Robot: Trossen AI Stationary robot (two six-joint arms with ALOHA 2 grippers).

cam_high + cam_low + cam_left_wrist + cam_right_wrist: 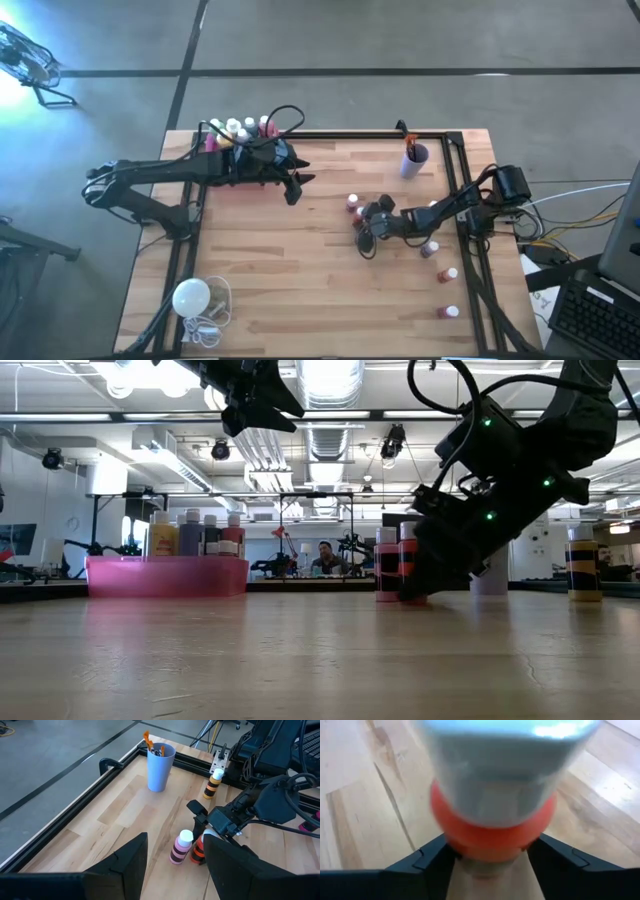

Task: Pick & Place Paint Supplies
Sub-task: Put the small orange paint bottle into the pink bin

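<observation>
Bright ceiling lights (325,378) glare in low view — tabletop (320,660) foreground soft; right wrist close-up badly blurred.

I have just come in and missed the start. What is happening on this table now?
Two robot arms are sorting paint supplies. The right gripper is down at mid-table, its fingers either side of an orange paint bottle, right next to a pink bottle. The left gripper hangs open above the table, beside a pink tray that already holds several bottles. More small bottles stand on the right side of the table, and a blue cup holds brushes.
</observation>
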